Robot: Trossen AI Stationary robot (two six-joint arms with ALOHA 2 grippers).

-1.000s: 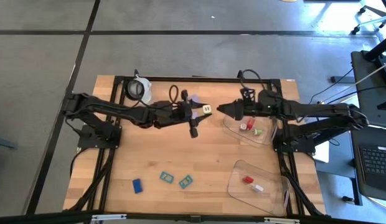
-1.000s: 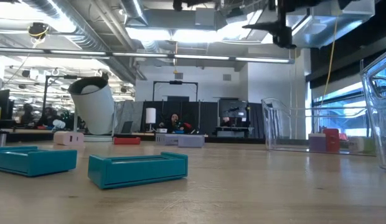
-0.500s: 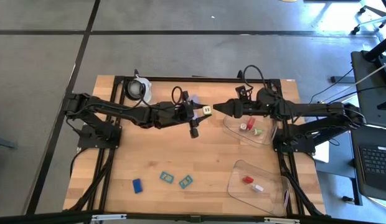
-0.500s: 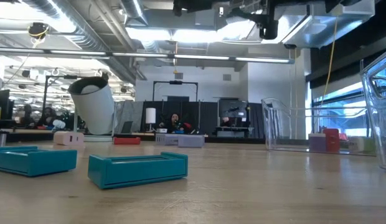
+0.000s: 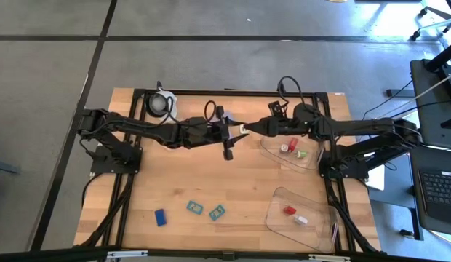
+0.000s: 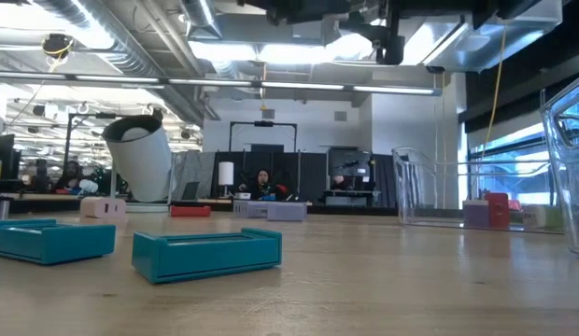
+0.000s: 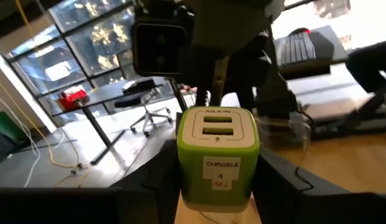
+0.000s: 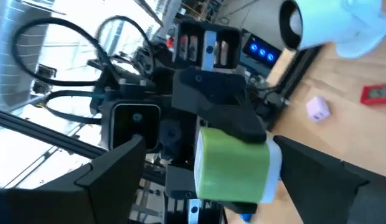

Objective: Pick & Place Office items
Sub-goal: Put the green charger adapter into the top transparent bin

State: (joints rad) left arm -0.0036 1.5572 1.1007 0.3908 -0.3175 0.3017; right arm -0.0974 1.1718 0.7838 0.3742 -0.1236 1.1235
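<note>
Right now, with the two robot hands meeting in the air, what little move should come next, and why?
Probably the right gripper should close on the green-and-white charger block. The left gripper holds it up above the wooden table, and the right gripper's open fingers sit on either side of it.

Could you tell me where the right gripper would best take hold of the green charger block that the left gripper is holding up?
Probably the free end of the green charger block, on its flat green sides. The left gripper clamps the other end, so the open right gripper should come straight on from its own side, one finger on either side.
</note>
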